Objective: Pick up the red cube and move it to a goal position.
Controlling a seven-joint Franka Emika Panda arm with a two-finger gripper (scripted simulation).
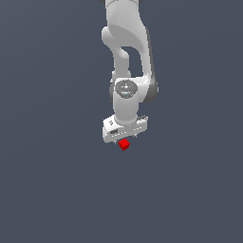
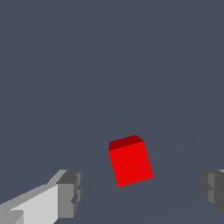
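Note:
The red cube is tiny and plain, and lies on the flat grey floor just below the white gripper in the exterior view. In the wrist view the red cube sits between the two grey fingertips, with clear gaps on both sides, and is slightly rotated. The gripper is open and touches nothing. The fingers are mostly hidden by the hand in the exterior view. No goal marker shows.
The white arm rises straight up from the gripper to the exterior view's top edge. The grey floor spreads all around with nothing else on it.

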